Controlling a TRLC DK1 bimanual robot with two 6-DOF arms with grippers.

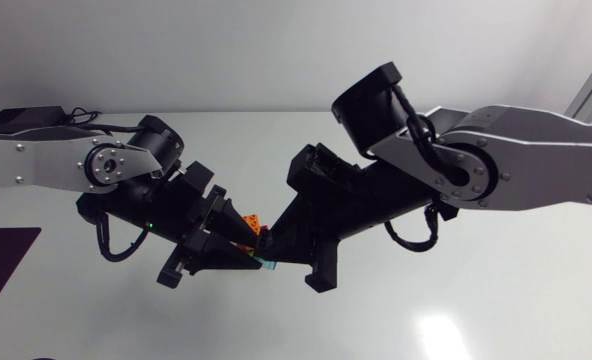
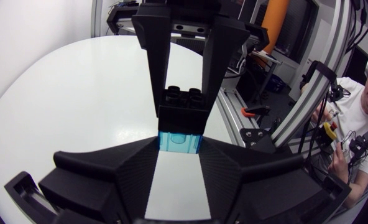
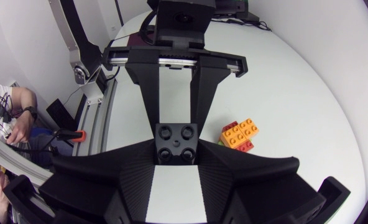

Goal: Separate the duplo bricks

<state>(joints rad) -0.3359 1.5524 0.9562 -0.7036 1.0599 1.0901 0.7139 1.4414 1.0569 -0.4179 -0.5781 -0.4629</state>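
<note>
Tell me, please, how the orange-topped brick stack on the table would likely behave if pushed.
The orange-topped stack looks like hard plastic, so probably stiff and light. It sits low and blocky on the glossy table, so it would likely slide rather than roll or tip.
</note>
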